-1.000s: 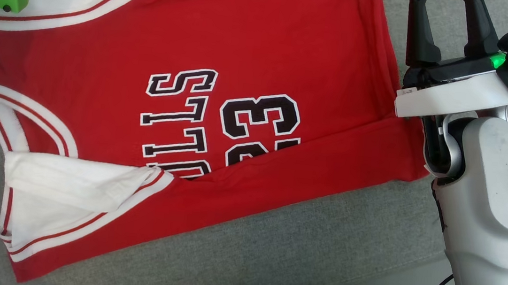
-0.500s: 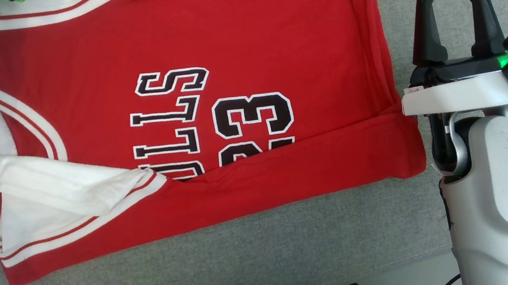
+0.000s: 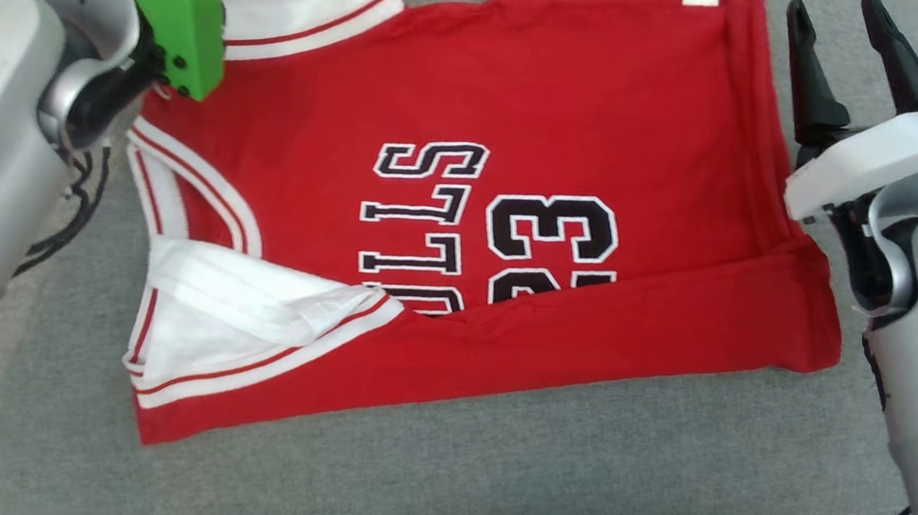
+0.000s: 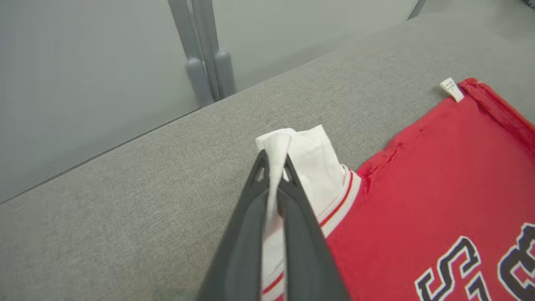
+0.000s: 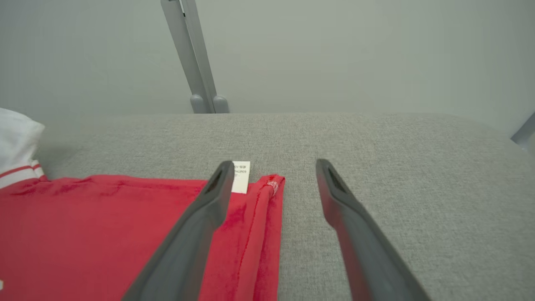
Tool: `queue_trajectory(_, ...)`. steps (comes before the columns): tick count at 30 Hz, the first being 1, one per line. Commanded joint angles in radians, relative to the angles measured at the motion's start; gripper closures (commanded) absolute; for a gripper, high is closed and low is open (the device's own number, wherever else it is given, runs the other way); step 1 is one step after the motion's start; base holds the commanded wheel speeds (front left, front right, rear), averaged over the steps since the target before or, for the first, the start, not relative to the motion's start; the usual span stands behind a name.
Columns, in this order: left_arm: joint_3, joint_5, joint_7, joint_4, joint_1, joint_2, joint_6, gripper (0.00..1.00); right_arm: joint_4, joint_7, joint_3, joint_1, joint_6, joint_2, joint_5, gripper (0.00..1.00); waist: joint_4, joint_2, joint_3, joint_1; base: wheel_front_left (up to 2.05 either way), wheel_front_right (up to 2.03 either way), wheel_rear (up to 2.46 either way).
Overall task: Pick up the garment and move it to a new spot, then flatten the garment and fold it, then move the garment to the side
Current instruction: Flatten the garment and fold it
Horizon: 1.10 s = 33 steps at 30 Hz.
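Firmly closed, the left gripper [image 4: 274, 161] pinches the white shoulder fabric of the red basketball jersey [image 3: 542, 113], which lies partly folded on the grey upholstered surface [image 3: 486, 482]. The right gripper [image 5: 274, 164], jaws spread, hovers by the jersey's hem edge near its white label [image 5: 241, 177].

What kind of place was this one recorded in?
Probably a plain indoor test room or lab. The jersey lies on a wide grey fabric-covered surface, like a padded table or bench. Behind it is a bare pale wall, with grey metal posts standing against it.
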Motion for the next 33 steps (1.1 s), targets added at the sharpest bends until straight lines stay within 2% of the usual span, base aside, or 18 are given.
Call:
queue_trajectory(1, -0.017, -0.008, -0.018, -0.025, 0.026, 0.002, 0.001, 1.0, 0.026, 0.02, 0.01, -0.019, -0.001, -0.029, 0.009, 0.0, 0.114, 0.0, -0.079, 0.0, 0.0, 0.0, 0.0)
queue_trajectory(4, -0.046, -0.013, -0.042, -0.077, 0.049, 0.004, 0.001, 1.0, 0.091, 0.061, 0.034, -0.048, -0.001, -0.072, 0.028, 0.0, 0.155, 0.0, -0.089, 0.0, 0.0, 0.0, 0.0)
queue_trajectory(9, -0.094, -0.034, -0.03, -0.155, 0.085, -0.005, 0.001, 1.0, 0.219, 0.109, 0.118, -0.106, -0.001, -0.182, 0.005, 0.0, 0.217, 0.0, -0.09, 0.0, 0.0, 0.0, 0.0)
queue_trajectory(16, -0.123, -0.028, -0.05, -0.211, 0.104, -0.013, 0.001, 1.0, 0.376, 0.138, 0.216, -0.178, -0.001, -0.256, 0.038, 0.0, 0.258, 0.0, -0.073, 0.0, 0.0, 0.0, 0.0)
queue_trajectory(23, -0.132, -0.05, -0.044, -0.23, 0.095, -0.022, 0.001, 1.0, 0.499, 0.128, 0.282, -0.244, -0.001, -0.261, 0.037, 0.0, 0.263, 0.0, -0.053, 0.0, 0.0, 0.0, 0.0)
queue_trajectory(32, -0.135, -0.049, -0.041, -0.214, 0.073, -0.021, 0.001, 1.0, 0.581, 0.164, 0.374, -0.282, -0.001, -0.25, 0.08, 0.0, 0.249, 0.0, -0.031, 0.0, 0.0, 0.0, 0.0)
queue_trajectory(33, -0.133, -0.051, -0.041, -0.209, 0.07, -0.019, 0.001, 1.0, 0.584, 0.174, 0.388, -0.282, -0.001, -0.251, 0.094, 0.18, 0.247, 0.0, -0.028, 0.0, 0.0, 0.0, 0.0)
